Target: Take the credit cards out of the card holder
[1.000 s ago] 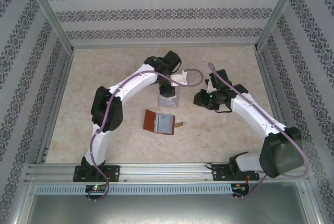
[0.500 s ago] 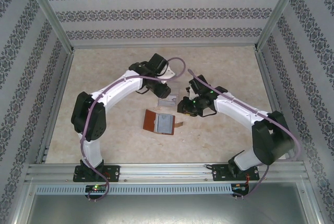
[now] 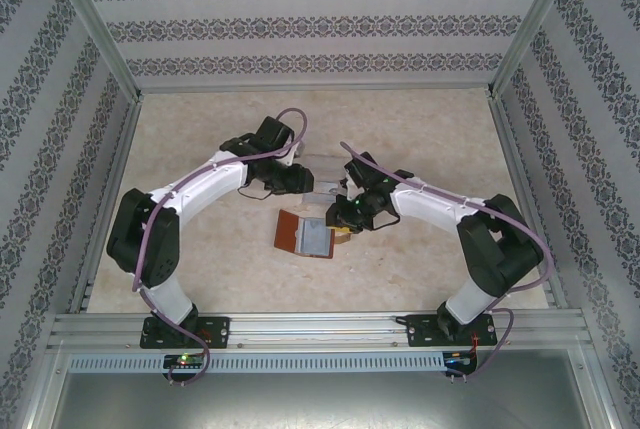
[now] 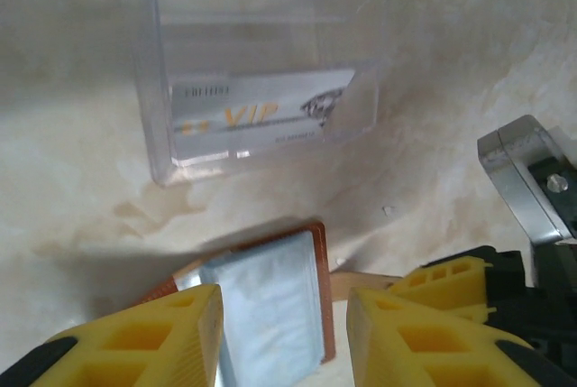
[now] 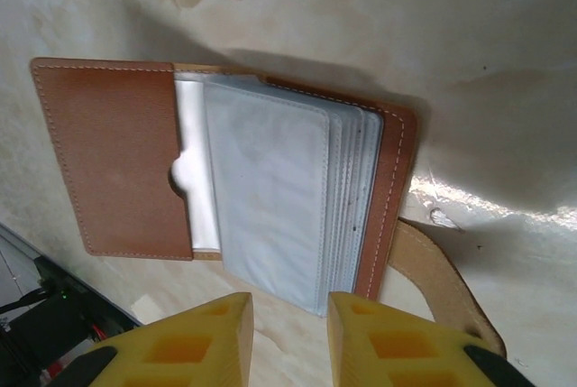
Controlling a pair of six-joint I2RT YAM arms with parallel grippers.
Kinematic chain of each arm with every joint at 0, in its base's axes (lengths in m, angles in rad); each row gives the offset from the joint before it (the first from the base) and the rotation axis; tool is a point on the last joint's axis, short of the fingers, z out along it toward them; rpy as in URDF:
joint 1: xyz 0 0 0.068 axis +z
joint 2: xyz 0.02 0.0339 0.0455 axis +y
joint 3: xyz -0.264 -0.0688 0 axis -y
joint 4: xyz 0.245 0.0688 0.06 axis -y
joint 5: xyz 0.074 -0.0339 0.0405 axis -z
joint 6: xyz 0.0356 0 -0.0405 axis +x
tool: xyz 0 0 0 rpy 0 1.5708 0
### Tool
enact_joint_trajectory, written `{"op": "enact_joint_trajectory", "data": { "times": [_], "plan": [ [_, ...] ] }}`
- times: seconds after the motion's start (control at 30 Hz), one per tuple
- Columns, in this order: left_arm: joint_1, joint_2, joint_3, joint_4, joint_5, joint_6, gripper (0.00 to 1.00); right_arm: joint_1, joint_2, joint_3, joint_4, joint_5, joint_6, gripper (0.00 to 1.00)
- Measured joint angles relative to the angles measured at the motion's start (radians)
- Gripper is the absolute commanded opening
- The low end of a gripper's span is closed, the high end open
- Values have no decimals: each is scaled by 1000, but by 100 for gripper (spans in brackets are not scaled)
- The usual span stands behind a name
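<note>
- Marbled beige table (image 3: 230,269).
- Card holder (image 3: 305,236) lying open mid-table, sleeves up.
- One credit card (image 4: 261,112) in clear box (image 4: 149,89) just beyond.
- Left gripper (image 4: 284,333) above holder, fingers apart, empty.
- Right gripper (image 5: 288,342) likewise, gap narrower.

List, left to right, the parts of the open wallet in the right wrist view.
Brown leather pocket → white card edge tucked in it → grey-blue sleeves → stitched brown cover edge → tan strap tab.
</note>
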Motion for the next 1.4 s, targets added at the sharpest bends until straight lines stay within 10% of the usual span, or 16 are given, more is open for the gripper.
{"op": "enact_joint_trajectory", "data": {
  "times": [1.4],
  "plan": [
    [-107, 163, -119, 172, 304, -389, 17, -7, 111, -23, -42, 93, -61, 17]
  ]
}}
